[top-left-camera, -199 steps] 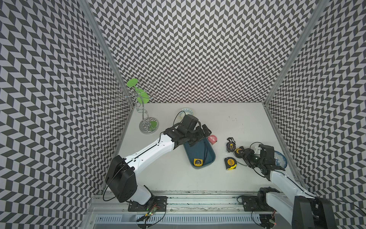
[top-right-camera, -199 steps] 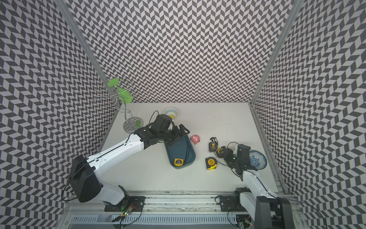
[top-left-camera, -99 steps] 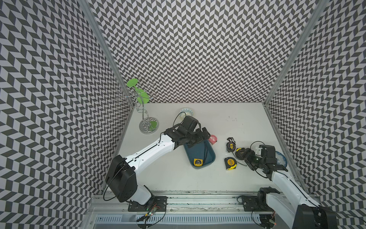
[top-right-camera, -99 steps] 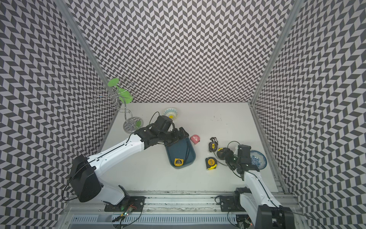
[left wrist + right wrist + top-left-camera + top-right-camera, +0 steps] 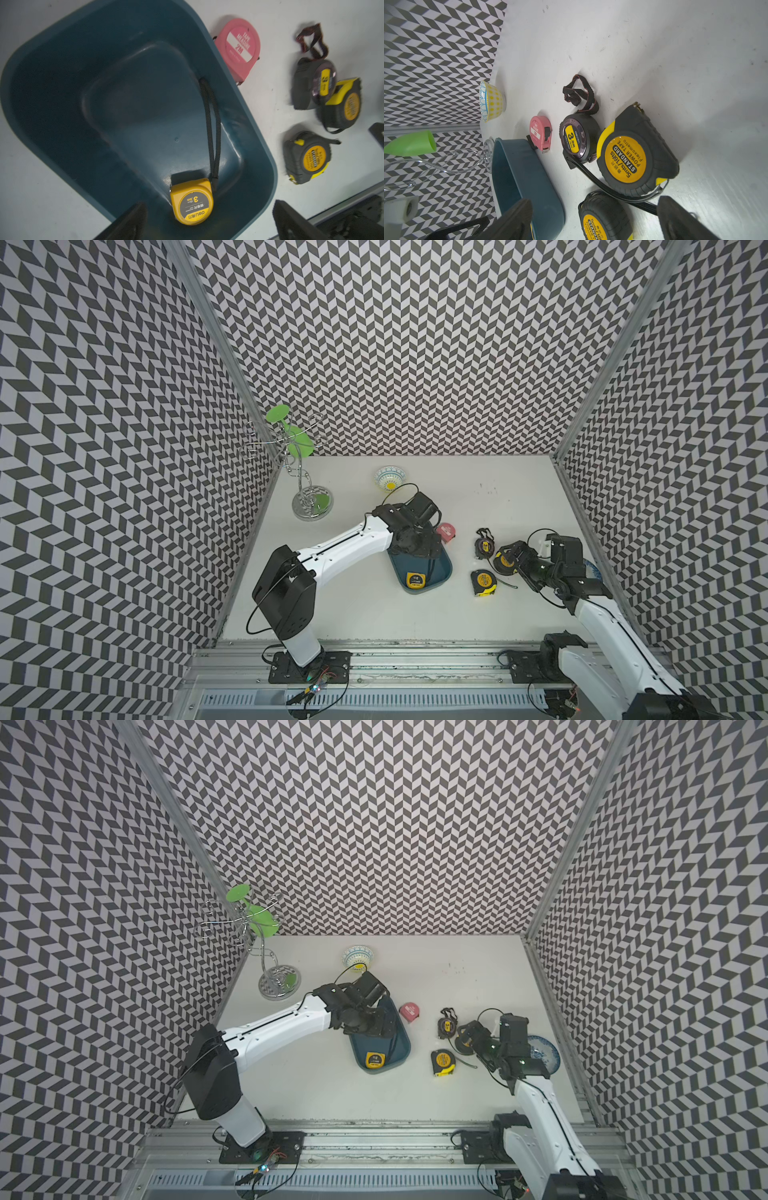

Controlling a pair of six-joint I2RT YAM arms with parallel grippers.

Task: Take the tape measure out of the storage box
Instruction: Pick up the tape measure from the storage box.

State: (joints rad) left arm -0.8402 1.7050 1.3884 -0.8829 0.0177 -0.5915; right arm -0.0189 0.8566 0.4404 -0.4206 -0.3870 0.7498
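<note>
The storage box (image 5: 446, 577) holds one yellow tape measure (image 5: 192, 204), lying flat at the box's end nearest the robot, close against the wall. The left gripper (image 5: 209, 207) hovers over the box, jaws wide and empty. The right gripper (image 5: 595, 202), beside the box, is likewise spread and empty. The risk is that a finger lands on the box wall or snags the black cord (image 5: 214, 174) — and the box drags along.

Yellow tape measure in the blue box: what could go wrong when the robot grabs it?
The yellow tape measure sits close to the storage box wall, so the open left fingers might bump the wall. Its black strap trails across the box floor and could snag. A nudged box might push the pink tape measure beside its rim.
</note>
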